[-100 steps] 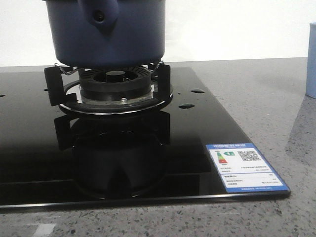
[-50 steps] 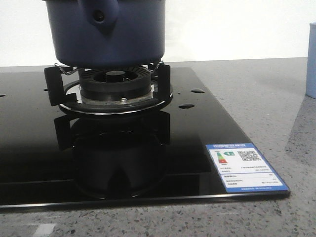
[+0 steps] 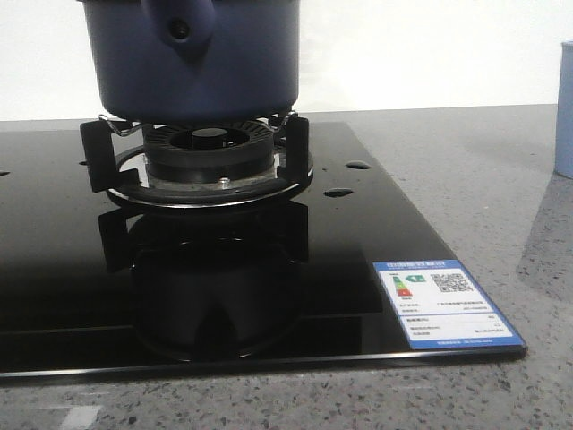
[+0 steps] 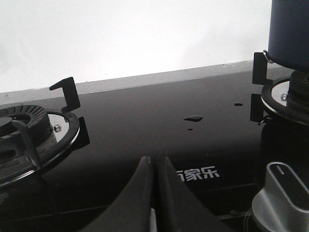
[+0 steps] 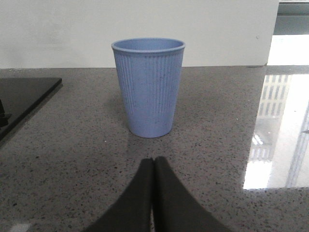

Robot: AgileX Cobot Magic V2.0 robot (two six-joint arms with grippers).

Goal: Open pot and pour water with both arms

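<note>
Pot (image 3: 199, 63) sits on its burner, untouched
Both grippers, left (image 4: 155, 166) and right (image 5: 153, 166), pressed closed and empty; spread fingers before reaching

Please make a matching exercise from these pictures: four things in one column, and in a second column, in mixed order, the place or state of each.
Things:
1. pot
2. cup
3. label
4. left tool

Place or state:
A. stuck on the near right corner of the black stove top
B. shut, empty, above the stove glass
C. sits on the burner supports
D. stands upright on the speckled counter

Pairs: 1-C, 2-D, 3-A, 4-B
</note>
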